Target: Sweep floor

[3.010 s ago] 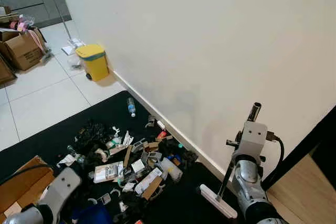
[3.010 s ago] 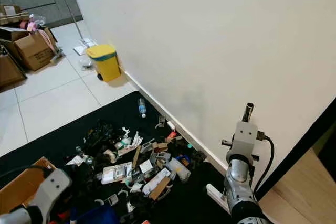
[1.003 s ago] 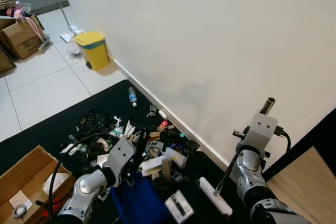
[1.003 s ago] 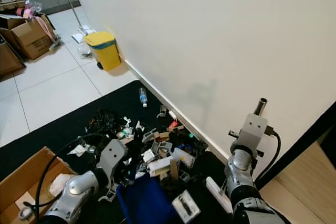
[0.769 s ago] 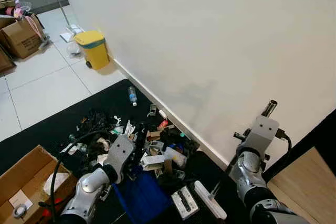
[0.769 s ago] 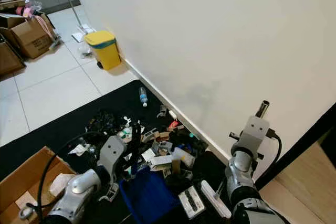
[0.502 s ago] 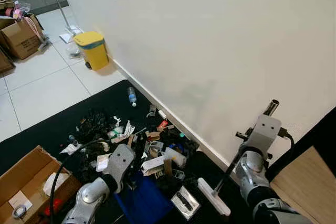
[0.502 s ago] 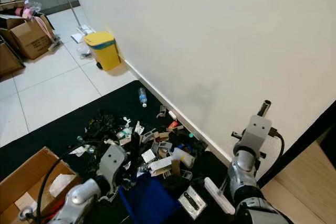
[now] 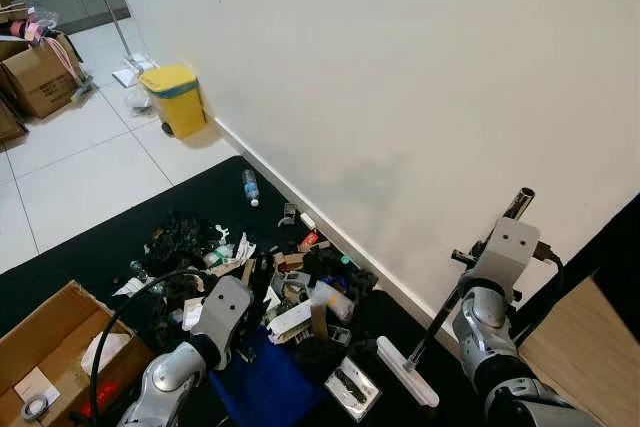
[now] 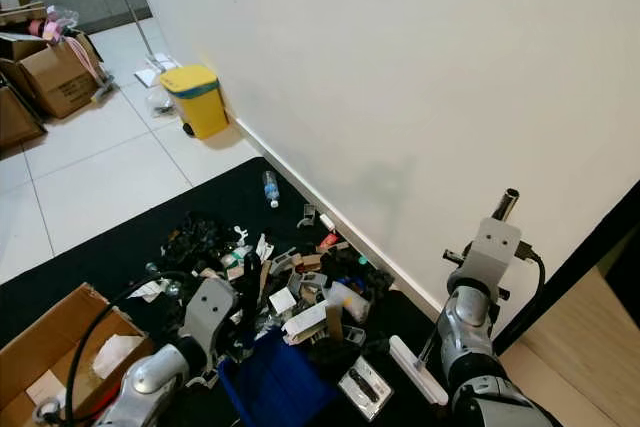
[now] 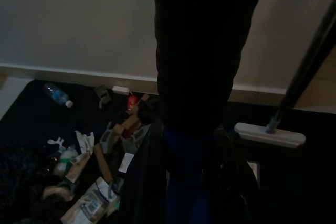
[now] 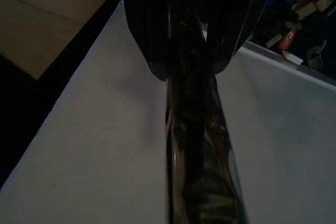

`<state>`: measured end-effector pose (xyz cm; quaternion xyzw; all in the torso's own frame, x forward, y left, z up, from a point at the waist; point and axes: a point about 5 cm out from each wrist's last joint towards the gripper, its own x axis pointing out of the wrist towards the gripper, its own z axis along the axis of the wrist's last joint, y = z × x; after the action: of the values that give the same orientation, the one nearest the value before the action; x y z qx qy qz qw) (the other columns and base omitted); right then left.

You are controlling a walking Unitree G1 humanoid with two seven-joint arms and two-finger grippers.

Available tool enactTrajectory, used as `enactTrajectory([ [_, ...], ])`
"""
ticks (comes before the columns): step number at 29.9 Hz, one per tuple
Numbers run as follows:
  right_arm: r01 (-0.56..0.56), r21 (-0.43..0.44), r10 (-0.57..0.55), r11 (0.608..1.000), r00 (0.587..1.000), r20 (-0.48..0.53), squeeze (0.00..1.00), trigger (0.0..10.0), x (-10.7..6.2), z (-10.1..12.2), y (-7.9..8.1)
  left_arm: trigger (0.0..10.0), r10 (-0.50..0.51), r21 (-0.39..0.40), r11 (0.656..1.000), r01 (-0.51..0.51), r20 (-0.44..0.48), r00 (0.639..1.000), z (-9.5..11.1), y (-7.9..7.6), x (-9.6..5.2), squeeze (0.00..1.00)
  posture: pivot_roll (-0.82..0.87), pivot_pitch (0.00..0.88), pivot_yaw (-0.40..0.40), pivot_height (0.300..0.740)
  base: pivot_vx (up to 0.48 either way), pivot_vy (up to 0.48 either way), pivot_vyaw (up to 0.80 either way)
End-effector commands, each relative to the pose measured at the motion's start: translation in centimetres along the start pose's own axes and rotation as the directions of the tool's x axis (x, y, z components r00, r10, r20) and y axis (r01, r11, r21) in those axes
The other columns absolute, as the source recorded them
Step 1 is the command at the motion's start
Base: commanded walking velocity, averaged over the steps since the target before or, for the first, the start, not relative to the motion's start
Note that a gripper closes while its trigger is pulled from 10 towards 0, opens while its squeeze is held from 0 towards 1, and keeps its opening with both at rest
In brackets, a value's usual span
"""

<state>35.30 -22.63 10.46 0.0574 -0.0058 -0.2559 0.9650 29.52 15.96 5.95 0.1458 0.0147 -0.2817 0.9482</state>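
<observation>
Left eye view: a black mat along the white wall bears a litter pile, with a blue dustpan at its near edge and the broom with its white head on the mat beside it. Right gripper is clamped on the broom's dark handle. Left gripper is clamped on the dustpan's handle, low by the pile.

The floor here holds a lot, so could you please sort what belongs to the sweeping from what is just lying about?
For the sweeping: broom in the right gripper, blue dustpan at the left gripper, litter pile.

Lying about: yellow bin, cardboard boxes.
</observation>
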Motion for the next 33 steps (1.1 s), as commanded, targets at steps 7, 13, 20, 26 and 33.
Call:
enactTrajectory([
  [7, -0.013, -0.013, 0.013, 1.0, 1.0, 0.019, 0.0, 10.0, 0.0, 0.0, -0.4, 10.0, 0.026, 0.006, 1.0, -0.027, 0.013, 1.0, 0.0, -0.3, 0.1, 0.0, 0.07, 0.1, 0.052, 0.74, 0.0, 0.0, 0.0],
  [13, 0.001, -0.015, -0.001, 1.0, 1.0, 0.022, 0.0, 10.0, 0.1, 0.0, -0.8, 10.0, 0.017, 0.014, 1.0, -0.017, -0.022, 1.0, -0.8, -0.1, -0.7, 0.0, 0.08, 0.1, 0.053, 0.74, 0.0, 0.0, 0.0],
  [20, 0.028, -0.024, -0.027, 0.999, 0.999, 0.024, 0.0, 10.0, 0.3, 0.2, -1.5, 10.0, -0.007, 0.036, 0.999, 0.01, -0.076, 0.997, -2.0, 0.1, -2.1, 0.0, 0.08, 0.101, 0.059, 0.74, 0.0, 0.0, 0.0],
  [26, 0.052, -0.043, -0.051, 0.998, 0.998, 0.023, 0.0, 10.0, 0.5, 0.3, -2.1, 10.0, -0.071, 0.052, 0.995, 0.081, -0.167, 0.983, -3.8, 0.1, -4.4, 0.0, 0.09, 0.112, 0.064, 0.74, 0.0, 0.0, 0.0],
  [33, 0.05, -0.046, -0.05, 0.998, 0.999, 0.009, 0.0, 10.0, 0.4, 0.0, -1.9, 10.0, -0.117, -0.035, 0.993, 0.112, -0.18, 0.977, -4.2, -0.4, -4.8, 0.0, 0.1, 0.112, 0.058, 0.74, 0.0, 0.0, 0.0],
])
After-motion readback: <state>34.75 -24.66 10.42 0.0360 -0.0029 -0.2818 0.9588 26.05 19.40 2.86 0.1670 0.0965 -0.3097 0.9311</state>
